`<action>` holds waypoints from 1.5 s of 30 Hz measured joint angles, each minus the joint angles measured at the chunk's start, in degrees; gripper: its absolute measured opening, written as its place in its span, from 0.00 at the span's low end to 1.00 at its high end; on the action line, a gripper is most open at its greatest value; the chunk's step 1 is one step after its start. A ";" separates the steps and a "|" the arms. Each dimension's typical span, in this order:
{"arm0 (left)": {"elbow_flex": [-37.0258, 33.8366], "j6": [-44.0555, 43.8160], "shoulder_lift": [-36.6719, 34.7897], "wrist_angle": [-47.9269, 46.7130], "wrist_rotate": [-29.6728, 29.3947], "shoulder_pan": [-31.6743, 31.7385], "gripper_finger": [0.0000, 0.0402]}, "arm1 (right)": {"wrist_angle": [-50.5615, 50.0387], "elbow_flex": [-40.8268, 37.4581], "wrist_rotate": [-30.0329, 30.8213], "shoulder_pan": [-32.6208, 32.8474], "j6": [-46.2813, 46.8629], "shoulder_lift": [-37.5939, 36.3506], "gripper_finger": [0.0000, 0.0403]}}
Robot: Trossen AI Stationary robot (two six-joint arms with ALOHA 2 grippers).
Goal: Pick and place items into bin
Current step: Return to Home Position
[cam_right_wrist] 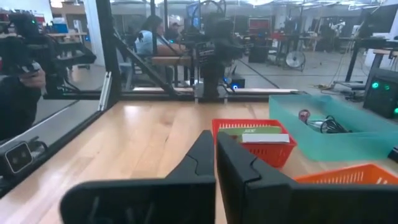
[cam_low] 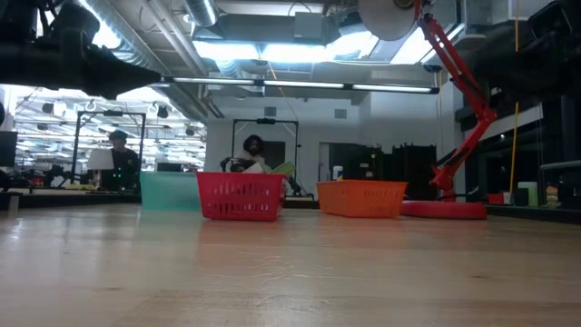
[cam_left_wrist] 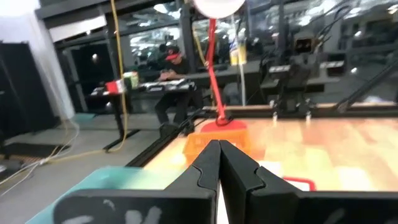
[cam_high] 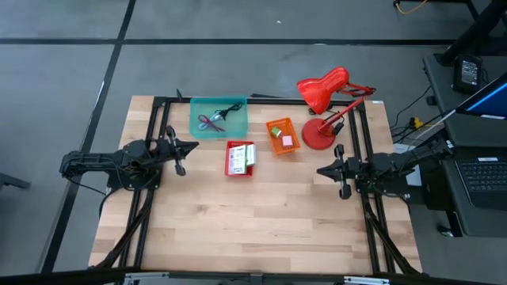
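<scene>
Cables (cam_high: 214,120) lie in the blue bin (cam_high: 238,130) and packets (cam_high: 238,161) in the red bin (cam_high: 240,173), so we judge sorting done, hence left gripper (cam_left_wrist: 218,149) and right gripper (cam_right_wrist: 215,142) park at opposite sides, jaws closed, empty.

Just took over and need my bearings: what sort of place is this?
Probably a robotics lab or workshop: a wooden table, the left arm and right arm parked at its sides, a laptop beside it, a person at a workbench behind, exposed ceiling ducts.

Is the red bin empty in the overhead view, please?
No, the red bin holds a white printed packet lying inside it.
</scene>
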 joint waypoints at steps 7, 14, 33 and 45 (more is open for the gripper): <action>0.00 -0.84 0.04 -2.27 -1.32 0.00 0.01 | 0.07 0.00 0.00 0.00 -2.84 0.02 0.00; 0.00 -0.87 0.04 -2.28 -1.31 0.00 0.01 | -0.43 0.00 1.63 0.00 -1.70 0.02 0.00; 0.00 -1.35 0.04 -2.31 -1.26 0.00 0.01 | -2.41 0.02 3.43 -0.02 3.05 0.07 0.00; 0.00 -1.34 0.04 -2.32 -1.24 -0.02 0.01 | -2.36 0.02 3.45 0.01 2.99 0.07 0.00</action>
